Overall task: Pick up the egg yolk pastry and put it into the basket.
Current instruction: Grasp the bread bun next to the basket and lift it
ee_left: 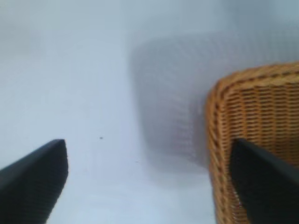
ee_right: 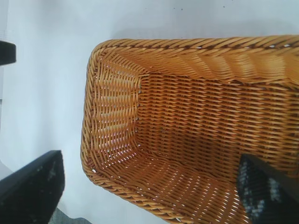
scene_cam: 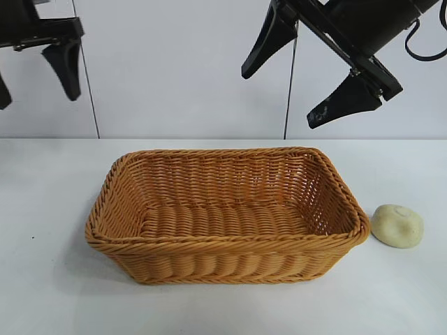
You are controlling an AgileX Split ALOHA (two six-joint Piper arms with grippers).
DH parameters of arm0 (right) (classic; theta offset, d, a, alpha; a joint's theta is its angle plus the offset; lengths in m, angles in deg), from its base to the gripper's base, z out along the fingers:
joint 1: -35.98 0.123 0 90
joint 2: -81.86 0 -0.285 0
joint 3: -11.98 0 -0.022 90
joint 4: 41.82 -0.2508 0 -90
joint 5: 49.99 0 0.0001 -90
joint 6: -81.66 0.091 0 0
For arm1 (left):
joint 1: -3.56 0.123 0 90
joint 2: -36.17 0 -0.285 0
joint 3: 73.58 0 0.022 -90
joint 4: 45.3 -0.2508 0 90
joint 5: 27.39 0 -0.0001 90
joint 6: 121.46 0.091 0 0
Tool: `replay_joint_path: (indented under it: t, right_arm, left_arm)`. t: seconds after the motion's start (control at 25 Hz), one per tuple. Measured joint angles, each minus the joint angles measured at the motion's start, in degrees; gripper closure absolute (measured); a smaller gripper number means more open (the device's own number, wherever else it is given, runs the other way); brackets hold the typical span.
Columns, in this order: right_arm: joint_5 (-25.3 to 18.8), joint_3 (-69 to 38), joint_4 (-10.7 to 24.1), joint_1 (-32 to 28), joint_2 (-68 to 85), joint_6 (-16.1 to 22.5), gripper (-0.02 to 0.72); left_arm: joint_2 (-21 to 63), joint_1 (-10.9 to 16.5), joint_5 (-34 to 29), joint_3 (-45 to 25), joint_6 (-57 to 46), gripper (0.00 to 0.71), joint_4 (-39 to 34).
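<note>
The egg yolk pastry [scene_cam: 397, 225] sits at the right edge of the exterior view, low in the frame: a small pale cream dome, matte and smooth, with a faint ring pressed into its top. It lies on the table [scene_cam: 42, 279], just beside the right end of the basket [scene_cam: 227, 246] and outside it, close to the braided rim; whether the two touch I cannot tell. Nothing holds it.

The basket fills the middle of that view, a long rectangular piece of orange-tan wicker with sloping walls, ribbed weave and a thick twisted rim. Its inside shows only bare woven floor. The table is a plain white, slightly glossy surface, and the basket throws a soft shadow on it toward the lower left.

The right gripper [scene_cam: 300, 84] hangs in the upper right, above the basket's far right corner, its two black wedge-shaped fingers spread wide with nothing between them; the arm above is cut off by the frame's top. Its wrist view looks down into the basket, with only finger ends showing at the lower corners.

The left gripper [scene_cam: 38, 66] is at the upper left, partly cut by the frame edge, fingers likewise spread wide and empty. Its wrist view is soft, showing one basket corner and blurred white table.
</note>
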Motion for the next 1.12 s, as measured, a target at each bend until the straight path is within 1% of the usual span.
replay_joint_path:
  t: [0.08, 0.16, 0.32, 0.44, 0.56, 0.68, 1.12]
  right_arm:
    - [0.00, 0.00, 0.00, 0.00, 0.00, 0.00, 0.010]
    - [0.00, 0.00, 0.00, 0.00, 0.00, 0.00, 0.010]
    - [0.00, 0.00, 0.00, 0.00, 0.00, 0.00, 0.010]
    - [-0.14, 0.00, 0.00, 0.00, 0.00, 0.00, 0.010]
    - [-0.59, 0.00, 0.01, 0.00, 0.00, 0.00, 0.010]
    - [-1.06, 0.00, 0.06, 0.00, 0.00, 0.00, 0.010]
    - [-1.23, 0.00, 0.06, 0.00, 0.00, 0.00, 0.010]
  left_arm:
    - [0.00, 2.19, 0.00, 0.00, 0.00, 0.023, -0.22]
    - [0.16, 2.90, 0.00, 0.00, 0.00, 0.023, -0.26]
    - [3.15, 1.94, 0.00, -2.38, 1.43, 0.023, -0.13]
    - [8.01, 1.17, 0.00, -7.50, 2.35, 0.023, 0.17]
    - [14.66, 1.19, 0.00, -14.74, 2.92, 0.023, 0.09]
    - [22.63, 1.19, 0.00, -23.69, 4.07, 0.023, -0.01]
    - [56.77, 1.19, -0.30, -54.86, 5.45, 0.023, -0.01]
